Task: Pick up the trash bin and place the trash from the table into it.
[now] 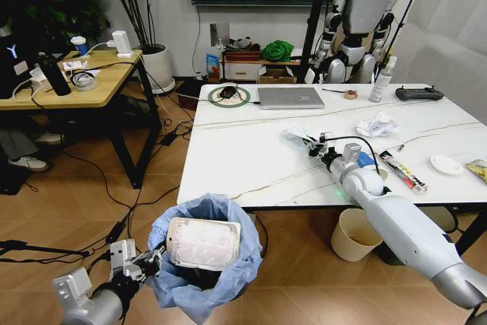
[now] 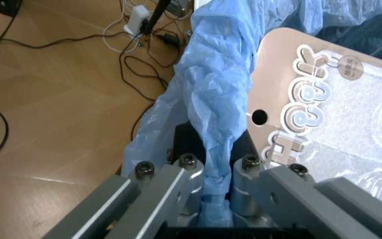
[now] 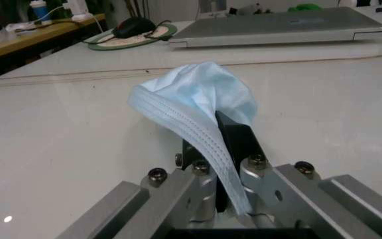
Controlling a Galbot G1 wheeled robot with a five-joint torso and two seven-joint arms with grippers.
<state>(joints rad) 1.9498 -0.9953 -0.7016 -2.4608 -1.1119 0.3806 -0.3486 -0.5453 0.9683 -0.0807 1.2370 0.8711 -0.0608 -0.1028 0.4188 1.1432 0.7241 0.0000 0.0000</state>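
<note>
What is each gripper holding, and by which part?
The left gripper clamps the trash bin by its bag-covered rim. The right gripper pinches a blue face mask by one edge, over the table.

The flat clear package point(image 2: 330, 114) lying in the trash bin point(image 1: 199, 279) carries large white outlined lettering; the letters cannot be made out.

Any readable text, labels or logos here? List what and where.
"Y": white mark on dark object at head view's left edge.
Clear package in trash bin held by left gripper: big outline lettering, rotated, cut off, unreadable; round sticker too small.
Bottle label on table: too small.
Mask in right gripper: no print.
</note>
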